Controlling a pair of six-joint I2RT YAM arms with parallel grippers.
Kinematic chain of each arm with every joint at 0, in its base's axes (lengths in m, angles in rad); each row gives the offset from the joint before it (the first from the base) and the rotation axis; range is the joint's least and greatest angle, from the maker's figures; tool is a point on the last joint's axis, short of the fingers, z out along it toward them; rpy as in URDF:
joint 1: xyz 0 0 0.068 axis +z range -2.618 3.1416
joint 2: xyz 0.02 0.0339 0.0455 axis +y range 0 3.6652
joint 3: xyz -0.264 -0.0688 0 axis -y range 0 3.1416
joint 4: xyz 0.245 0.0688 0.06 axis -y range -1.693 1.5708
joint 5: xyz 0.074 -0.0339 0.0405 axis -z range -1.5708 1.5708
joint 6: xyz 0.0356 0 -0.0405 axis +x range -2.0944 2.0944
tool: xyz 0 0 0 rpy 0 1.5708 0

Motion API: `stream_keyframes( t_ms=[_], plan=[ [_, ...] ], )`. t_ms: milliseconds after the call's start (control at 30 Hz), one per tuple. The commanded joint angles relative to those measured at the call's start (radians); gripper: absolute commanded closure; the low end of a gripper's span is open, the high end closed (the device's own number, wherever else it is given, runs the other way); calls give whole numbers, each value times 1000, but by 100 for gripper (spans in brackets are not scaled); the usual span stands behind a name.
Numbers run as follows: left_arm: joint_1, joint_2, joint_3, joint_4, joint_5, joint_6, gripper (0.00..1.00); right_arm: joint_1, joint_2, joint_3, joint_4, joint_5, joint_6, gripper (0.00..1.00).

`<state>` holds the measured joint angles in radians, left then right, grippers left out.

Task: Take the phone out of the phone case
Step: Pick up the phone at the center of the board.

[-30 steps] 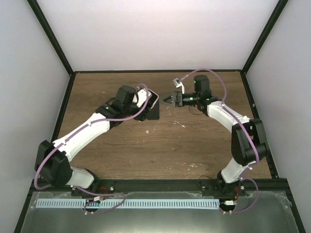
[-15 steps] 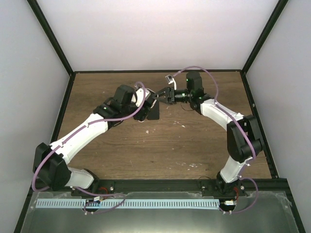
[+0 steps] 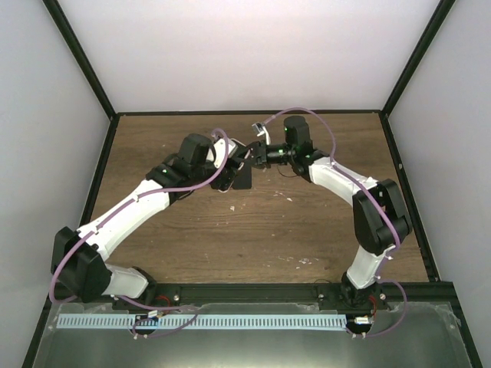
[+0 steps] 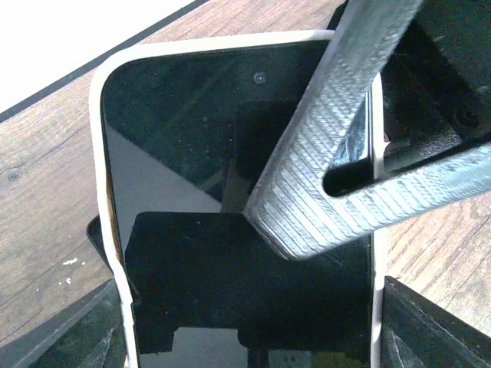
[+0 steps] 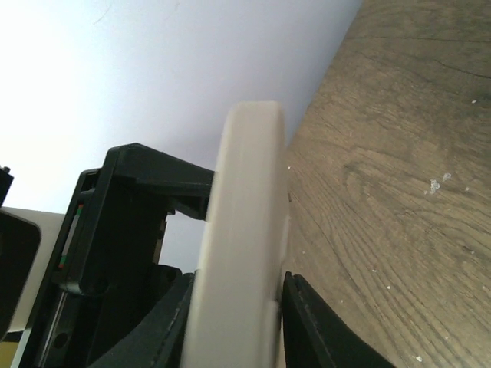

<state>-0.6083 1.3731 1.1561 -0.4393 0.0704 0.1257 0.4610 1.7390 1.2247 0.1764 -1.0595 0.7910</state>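
The brown wooden desk [image 3: 253,230] showed small white specks [image 3: 285,197] near its middle and a few more toward the near right corner. White walls [image 3: 245,54] framed by black posts [image 3: 77,57] rose from its far and side edges. Beyond its near edge, a white slotted strip [image 3: 230,321] lay along a grey metal ledge [image 3: 430,337].

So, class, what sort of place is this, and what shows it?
Probably a robot lab test cell: plain white walls, a wooden table, and two bolted-down arms handling a cased phone.
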Motion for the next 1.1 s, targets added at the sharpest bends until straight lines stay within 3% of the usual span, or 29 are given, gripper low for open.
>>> stream_keyframes(
  t_ms=[0, 267, 467, 567, 667, 833, 1067],
  plan=[
    [-2, -37, 30, 55, -4, -11, 59, 4, 0, 48, -11, 20, 10, 77],
    [-2, -37, 15, 19, -15, -1, 52, -4, -4, 54, -20, 18, 3, 96],
    [-1, -41, 30, -86, 44, -3, 21, -39, -33, 65, -31, -9, -49, 99],
    [2, -71, 16, -112, 89, 1, 12, -64, -56, 60, -36, -38, -80, 99],
    [12, -105, 8, -141, 189, -14, 6, -91, -83, 45, -22, -77, -99, 99],
    [24, -154, -4, -194, 321, -8, 4, -135, -141, 19, -17, -131, -176, 99],
    [186, -302, -94, -129, 717, -55, 4, -165, -255, -7, -76, -275, -420, 99]
  ],
)
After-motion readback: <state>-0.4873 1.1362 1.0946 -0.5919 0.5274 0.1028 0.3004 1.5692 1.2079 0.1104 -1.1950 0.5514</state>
